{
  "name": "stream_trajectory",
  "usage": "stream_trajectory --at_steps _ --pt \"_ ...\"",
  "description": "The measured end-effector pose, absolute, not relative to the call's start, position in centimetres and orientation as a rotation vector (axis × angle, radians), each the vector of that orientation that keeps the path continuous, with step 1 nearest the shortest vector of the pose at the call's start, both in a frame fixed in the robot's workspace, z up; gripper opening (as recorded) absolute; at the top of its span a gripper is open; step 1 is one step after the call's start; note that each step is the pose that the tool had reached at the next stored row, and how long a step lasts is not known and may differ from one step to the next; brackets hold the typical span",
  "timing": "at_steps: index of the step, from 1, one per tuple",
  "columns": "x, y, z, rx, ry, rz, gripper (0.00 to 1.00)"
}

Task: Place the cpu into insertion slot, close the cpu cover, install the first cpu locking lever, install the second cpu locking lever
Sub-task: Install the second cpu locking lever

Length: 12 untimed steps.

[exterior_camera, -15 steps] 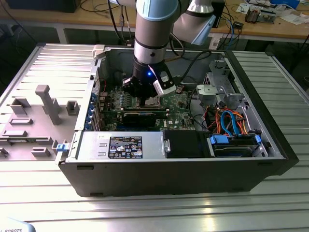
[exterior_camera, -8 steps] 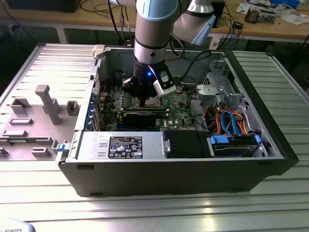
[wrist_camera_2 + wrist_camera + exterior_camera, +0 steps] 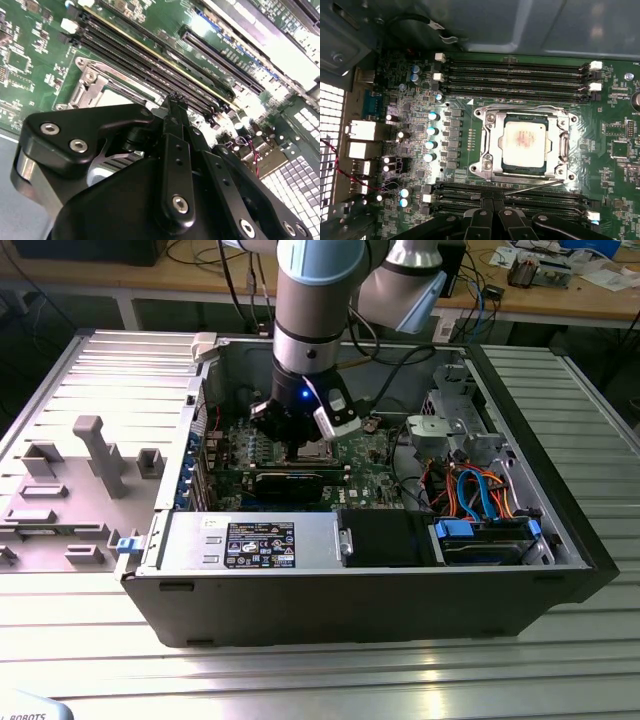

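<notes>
So I've got the gripper (image 3: 492,212) hanging right over the memory slots (image 3: 515,197) just beside the slot (image 3: 526,144). Fingers (image 3: 175,112) look pinched together, grasping nothing. The cpu (image 3: 525,141) sits in the slot with the cover (image 3: 492,145) down around it, a thin lever (image 3: 530,188) lying along its edge nearest the gripper.

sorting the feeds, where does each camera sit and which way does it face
Exterior view: off the arm, above the open case's front, looking down; arm and gripper show.
First wrist view: on the arm, facing the cpu under the cpu cover; black linkage shows.
Second wrist view: low and oblique behind the gripper.
Both wrist views share the socket.
</notes>
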<state>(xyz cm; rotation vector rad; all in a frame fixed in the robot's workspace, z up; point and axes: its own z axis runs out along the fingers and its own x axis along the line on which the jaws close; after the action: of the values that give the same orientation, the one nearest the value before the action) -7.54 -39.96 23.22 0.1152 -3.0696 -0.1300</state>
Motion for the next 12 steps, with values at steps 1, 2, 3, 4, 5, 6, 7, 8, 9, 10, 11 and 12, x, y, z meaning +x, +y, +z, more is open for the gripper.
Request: stream_trajectory --at_steps 1,2,3,4,5,6,7,8,9,10,11,12 --pt "-7.6 -40.0 23.1 0.115 -3.069 -0.133 0.12" --pt "-7.6 -40.1 23.1 0.116 -3.069 -0.14 0.12" --pt "-7.6 -40.1 23.1 0.116 -3.069 -0.151 0.12" --pt "-7.6 -40.2 23.0 0.116 -3.069 -0.164 0.12" --pt "-7.6 -40.4 23.0 0.117 -3.068 -0.182 0.12" --pt "-7.6 -40.6 22.9 0.118 -3.067 -0.212 0.12" --pt "-7.6 -40.8 22.9 0.118 -3.066 -0.231 0.12" --pt "-7.6 -40.9 22.9 0.119 -3.065 -0.245 0.12" --pt "-7.6 -41.0 22.8 0.119 -3.064 -0.255 0.12" --pt "-7.8 -41.3 22.8 0.119 -3.064 -0.264 0.12" --pt "-7.8 -41.4 22.7 0.119 -3.063 -0.266 0.12" --pt "-7.9 -41.4 22.7 0.12 -3.063 -0.268 0.12"
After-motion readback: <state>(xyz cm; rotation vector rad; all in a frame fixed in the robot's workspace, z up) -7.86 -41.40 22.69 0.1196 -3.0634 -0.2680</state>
